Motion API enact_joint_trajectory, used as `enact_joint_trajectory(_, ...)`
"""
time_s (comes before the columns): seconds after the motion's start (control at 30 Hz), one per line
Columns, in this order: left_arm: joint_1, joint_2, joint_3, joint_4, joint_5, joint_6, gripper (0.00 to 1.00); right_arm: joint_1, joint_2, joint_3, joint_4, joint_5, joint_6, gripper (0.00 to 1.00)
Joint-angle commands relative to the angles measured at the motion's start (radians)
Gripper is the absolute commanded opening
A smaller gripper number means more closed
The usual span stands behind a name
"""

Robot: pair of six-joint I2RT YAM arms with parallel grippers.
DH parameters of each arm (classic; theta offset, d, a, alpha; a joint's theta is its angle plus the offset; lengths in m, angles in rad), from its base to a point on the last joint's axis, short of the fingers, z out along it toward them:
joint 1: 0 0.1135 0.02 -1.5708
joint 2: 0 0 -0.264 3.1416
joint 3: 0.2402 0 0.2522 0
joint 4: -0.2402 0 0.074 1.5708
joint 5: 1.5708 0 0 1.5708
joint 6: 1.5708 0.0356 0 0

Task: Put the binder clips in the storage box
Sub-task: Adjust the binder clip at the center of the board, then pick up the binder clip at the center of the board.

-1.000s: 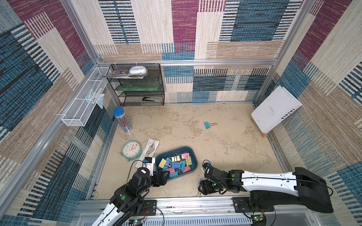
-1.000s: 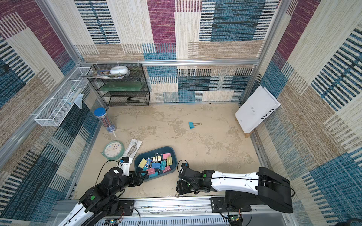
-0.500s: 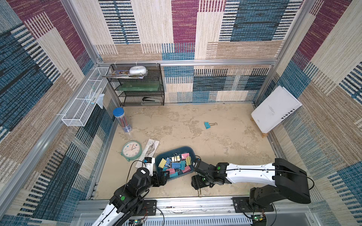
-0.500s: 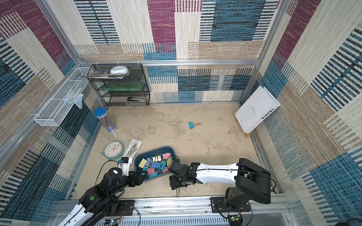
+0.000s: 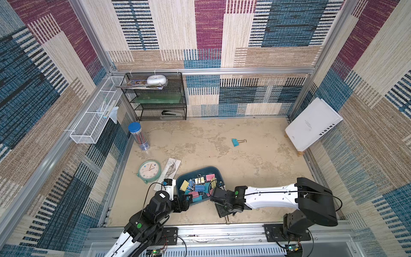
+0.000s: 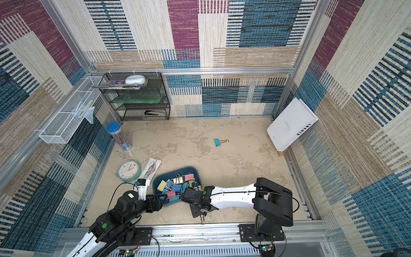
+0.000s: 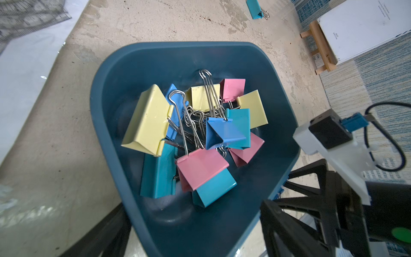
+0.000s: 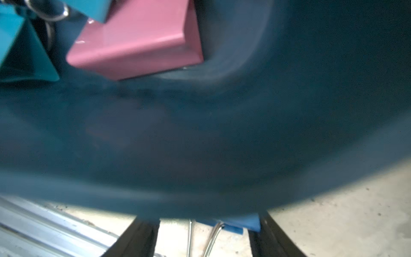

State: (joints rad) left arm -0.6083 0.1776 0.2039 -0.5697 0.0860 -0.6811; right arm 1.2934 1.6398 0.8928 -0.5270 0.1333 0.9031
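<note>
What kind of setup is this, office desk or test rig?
Likely a mock desk built as a robot test cell: carpet-tile walls on aluminium framing enclose a tabletop with staged stationery: a black mesh shelf rack, a clock and a tub of binder clips.

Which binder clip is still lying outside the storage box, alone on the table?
The teal binder clip with silver wire handles, lying alone mid-table toward the white book. The other clips in plain view are piled inside the storage box.

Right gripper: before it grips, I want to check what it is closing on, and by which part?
A blue binder clip, not yet gripped, its body between the closing fingers of the right gripper; its wire handles stick out free.
</note>
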Motion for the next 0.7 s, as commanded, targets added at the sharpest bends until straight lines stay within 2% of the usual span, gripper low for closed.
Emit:
enact_joint_trajectory(0.0, 0.001, -0.001, -0.005, 0.0, 0.011, -0.002, 0.92, 0.013, 0.057, 0.01, -0.031, 0.018, 0.028, 0.62)
enact_joint_trajectory(0.17, 0.001, -0.003, -0.004, 0.001, 0.009, 0.0, 0.92, 0.023, 0.08, 0.016, -0.031, 0.038, 0.039, 0.54)
enact_joint_trajectory(0.33, 0.001, -0.002, -0.005, 0.001, 0.009, 0.0, 0.92, 0.022, 0.045, 0.027, -0.095, 0.119, 0.05, 0.44)
enact_joint_trajectory(0.67, 0.002, -0.003, -0.005, 0.0, 0.008, -0.002, 0.92, 0.005, -0.103, 0.091, -0.223, 0.213, -0.021, 0.45)
